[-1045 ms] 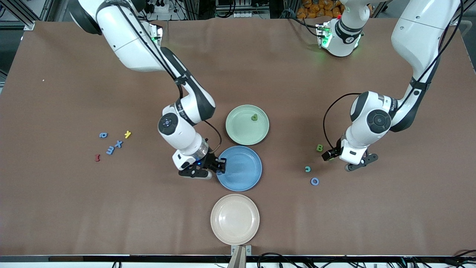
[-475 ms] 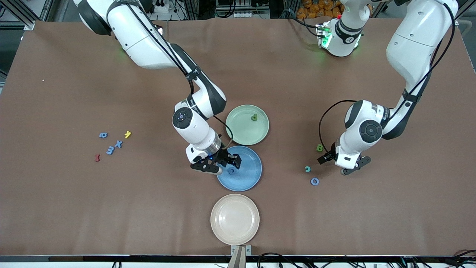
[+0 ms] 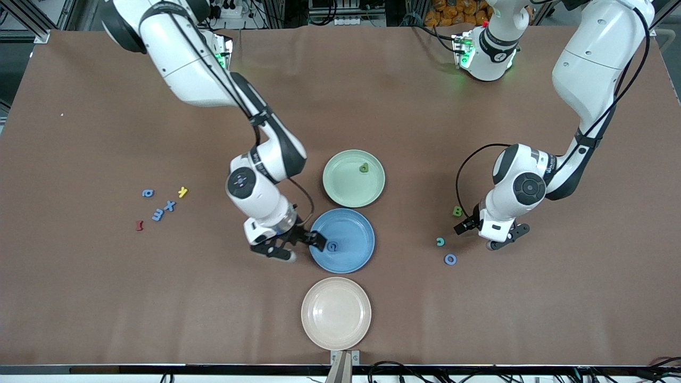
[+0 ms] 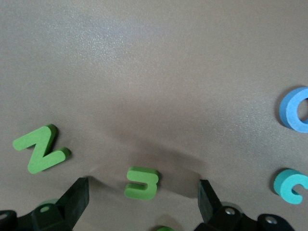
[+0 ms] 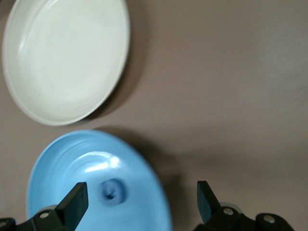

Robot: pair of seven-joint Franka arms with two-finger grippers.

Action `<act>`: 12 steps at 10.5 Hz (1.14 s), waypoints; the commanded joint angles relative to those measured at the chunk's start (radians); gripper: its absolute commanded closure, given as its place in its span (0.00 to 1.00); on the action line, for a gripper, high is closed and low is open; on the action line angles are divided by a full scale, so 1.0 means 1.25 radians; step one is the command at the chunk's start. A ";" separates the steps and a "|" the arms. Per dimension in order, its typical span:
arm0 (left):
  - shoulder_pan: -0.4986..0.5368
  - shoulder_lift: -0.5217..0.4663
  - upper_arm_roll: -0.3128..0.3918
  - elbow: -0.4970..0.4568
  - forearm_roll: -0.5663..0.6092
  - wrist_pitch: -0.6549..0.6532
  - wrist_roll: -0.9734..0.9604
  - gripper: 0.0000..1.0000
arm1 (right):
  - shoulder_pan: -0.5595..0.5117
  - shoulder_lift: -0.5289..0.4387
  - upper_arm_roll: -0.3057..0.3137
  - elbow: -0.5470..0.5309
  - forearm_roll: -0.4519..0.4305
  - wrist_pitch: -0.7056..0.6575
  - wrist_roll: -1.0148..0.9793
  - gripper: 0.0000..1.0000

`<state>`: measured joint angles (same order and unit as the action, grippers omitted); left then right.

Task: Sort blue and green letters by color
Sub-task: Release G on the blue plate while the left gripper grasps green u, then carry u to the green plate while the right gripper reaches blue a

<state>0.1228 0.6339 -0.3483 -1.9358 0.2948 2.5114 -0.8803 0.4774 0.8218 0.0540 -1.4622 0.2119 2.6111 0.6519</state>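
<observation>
Three round glossy plates at frame centre in the front view: pale green plate (image 3: 346, 183) uppermost, blue plate (image 3: 351, 242) below it, cream plate (image 3: 335, 314) lowest. One small blue G (image 3: 333, 246) lying in the blue plate, one green letter (image 3: 364, 168) in the green plate, too small to read. Five chunky letters at middle left: blue a-shape (image 3: 148, 193), blue X (image 3: 169, 206), blue E (image 3: 158, 215), plus yellow K (image 3: 182, 192) and dark red I (image 3: 139, 225). At middle right: green B (image 3: 457, 211), teal C (image 3: 440, 242), blue O ring (image 3: 450, 259). Right gripper (image 3: 304, 242) over the blue plate's rim, fingers spread and empty. Left gripper (image 3: 481, 234) low over brown matte table (image 3: 106, 298), fingers parted around nothing; left wrist view showing green N (image 4: 40, 148) and a blocky green letter (image 4: 142, 183) between the finger tips, with another green shape cut off at bottom edge.
</observation>
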 commanded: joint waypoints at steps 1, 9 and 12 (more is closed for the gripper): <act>-0.005 0.008 0.004 0.010 0.033 -0.006 -0.028 0.97 | -0.113 -0.078 0.007 -0.021 -0.027 -0.165 -0.074 0.00; -0.004 0.000 0.002 0.010 0.034 -0.010 -0.027 1.00 | -0.308 -0.329 -0.097 -0.194 -0.030 -0.422 -0.367 0.00; -0.005 -0.031 -0.007 0.006 0.039 -0.011 -0.023 1.00 | -0.365 -0.370 -0.107 -0.360 -0.075 -0.272 -0.393 0.00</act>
<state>0.1199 0.6226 -0.3506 -1.9261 0.2987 2.5032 -0.8804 0.0626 0.4374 -0.0866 -1.7033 0.1518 2.1035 0.1791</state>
